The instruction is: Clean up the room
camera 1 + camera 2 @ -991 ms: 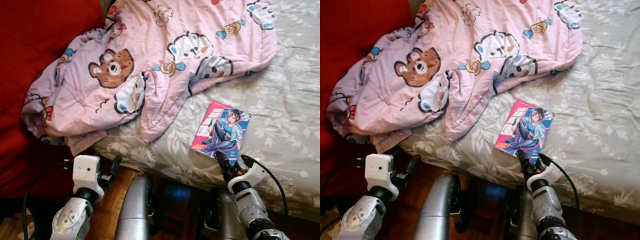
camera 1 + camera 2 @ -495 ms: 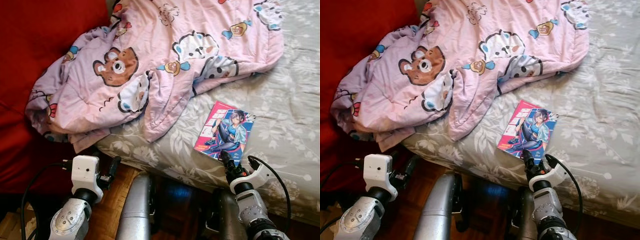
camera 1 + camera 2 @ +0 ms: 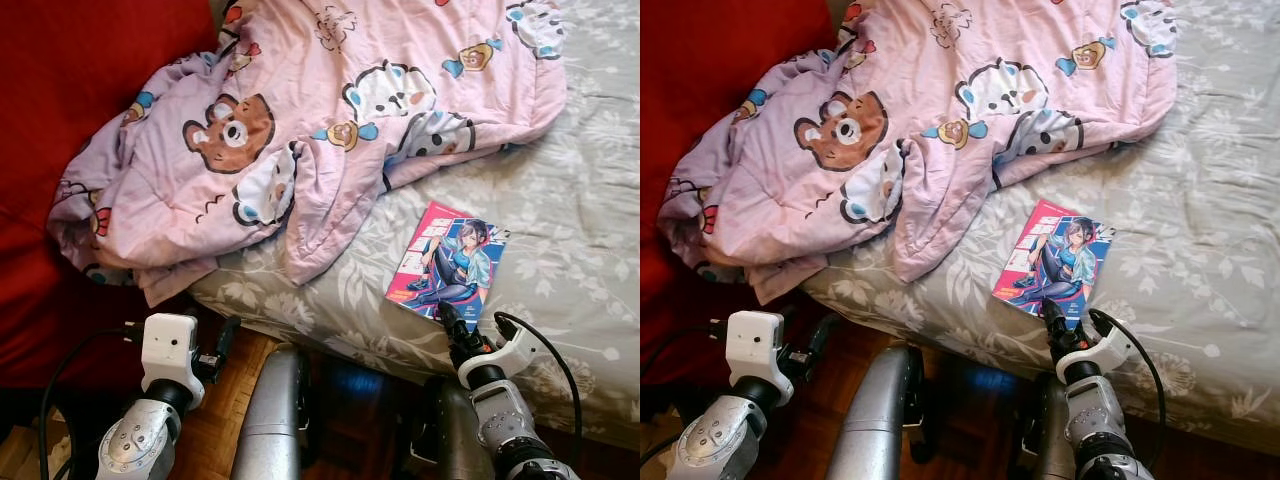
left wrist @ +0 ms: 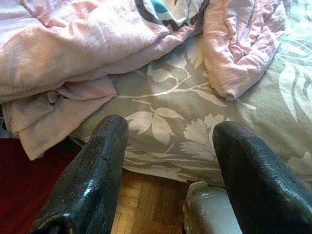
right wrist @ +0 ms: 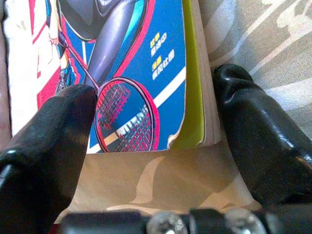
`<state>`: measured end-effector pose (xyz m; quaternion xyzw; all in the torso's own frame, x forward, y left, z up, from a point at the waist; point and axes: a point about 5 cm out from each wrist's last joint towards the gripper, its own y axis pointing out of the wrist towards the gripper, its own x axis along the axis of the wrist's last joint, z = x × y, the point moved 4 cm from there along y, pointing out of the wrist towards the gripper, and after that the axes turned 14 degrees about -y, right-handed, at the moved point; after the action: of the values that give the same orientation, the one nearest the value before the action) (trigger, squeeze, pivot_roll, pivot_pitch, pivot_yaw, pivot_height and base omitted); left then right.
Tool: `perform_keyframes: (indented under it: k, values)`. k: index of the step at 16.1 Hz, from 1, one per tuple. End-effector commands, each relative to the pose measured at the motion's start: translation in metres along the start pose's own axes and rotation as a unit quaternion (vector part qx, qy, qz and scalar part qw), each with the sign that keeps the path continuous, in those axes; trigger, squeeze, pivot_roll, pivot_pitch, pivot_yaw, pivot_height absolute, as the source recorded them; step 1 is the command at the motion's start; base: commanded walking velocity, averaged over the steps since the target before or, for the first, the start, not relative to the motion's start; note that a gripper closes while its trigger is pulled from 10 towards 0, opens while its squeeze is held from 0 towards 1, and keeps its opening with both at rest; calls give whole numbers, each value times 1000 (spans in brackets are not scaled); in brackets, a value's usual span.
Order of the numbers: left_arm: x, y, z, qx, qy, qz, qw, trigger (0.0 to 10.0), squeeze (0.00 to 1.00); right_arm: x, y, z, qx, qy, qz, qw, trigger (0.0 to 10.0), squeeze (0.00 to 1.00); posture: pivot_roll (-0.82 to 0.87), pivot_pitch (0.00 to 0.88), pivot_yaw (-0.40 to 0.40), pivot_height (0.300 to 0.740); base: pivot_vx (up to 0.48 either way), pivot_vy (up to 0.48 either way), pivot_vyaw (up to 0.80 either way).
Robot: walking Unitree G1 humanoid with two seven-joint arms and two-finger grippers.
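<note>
A comic book [image 3: 447,264] with a pink and blue cover lies flat on the bed's grey floral sheet [image 3: 560,200], near the front edge. My right gripper [image 3: 445,316] sits at the book's near edge, open. In the right wrist view its two black fingers [image 5: 53,141] stand on either side of the book's [image 5: 122,58] corner without closing on it. A crumpled pink blanket [image 3: 300,130] with bear prints covers the bed's left part and hangs over the edge. My left gripper [image 4: 173,129] is open and holds nothing, low beside the bed below the blanket's hanging end.
A large red surface [image 3: 80,80] fills the left side beside the bed. Wooden floor [image 3: 225,420] shows below the bed's edge between my arms. The sheet to the right of the book is bare.
The whole picture has shifted slightly as the camera moved. My right gripper stays at the book's near edge, still open. The left arm keeps its place.
</note>
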<state>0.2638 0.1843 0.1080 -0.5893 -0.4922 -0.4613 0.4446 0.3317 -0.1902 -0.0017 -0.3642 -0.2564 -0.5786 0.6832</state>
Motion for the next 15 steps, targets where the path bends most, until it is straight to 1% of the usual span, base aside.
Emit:
perform_keyframes:
  k: [1, 2, 3, 4, 5, 6, 7, 8, 15]
  values:
    - [-3, -6, 7, 11, 3, 9, 1000, 10000, 0, -58, -18, 5, -4, 28, 107, 994, 10000, 0, 335, 473, 163, 610, 0, 0, 0]
    - [-3, -6, 6, 10, 3, 9, 1000, 10000, 0, -59, -20, 0, -20, 25, 109, 994, 10000, 0, 334, 472, 162, 610, 0, 0, 0]
    - [-2, -6, 6, 10, 3, 10, 1000, 10000, 0, -59, -21, -4, -30, 32, 107, 993, 10000, 0, 334, 472, 162, 610, 0, 0, 0]
    - [-3, -6, 5, 9, 4, 10, 1000, 10000, 0, -58, -21, -4, -32, 43, 103, 993, 10000, 0, 335, 473, 163, 610, 0, 0, 0]
    - [-3, -6, 5, 9, 6, 11, 1000, 10000, 0, -59, -21, -1, -19, 45, 104, 993, 10000, 0, 335, 472, 163, 610, 0, 0, 0]
    - [-4, -7, 6, 9, 6, 12, 1000, 10000, 0, -60, -21, 2, -9, 44, 105, 993, 5059, 0, 335, 472, 163, 610, 0, 0, 0]
    - [-4, -7, 6, 10, 7, 13, 1000, 10000, 0, -60, -20, 3, -7, 44, 105, 993, 5059, 0, 335, 472, 163, 610, 0, 0, 0]
    - [-4, -7, 6, 10, 8, 13, 1000, 10000, 0, -59, -19, 4, -3, 45, 102, 994, 0, 0, 335, 472, 163, 610, 0, 0, 0]
    - [-4, -4, 7, 10, 9, 13, 1000, 10000, 0, -60, -20, 4, -1, 43, 100, 994, 0, 0, 334, 460, 158, 610, 0, 0, 0]
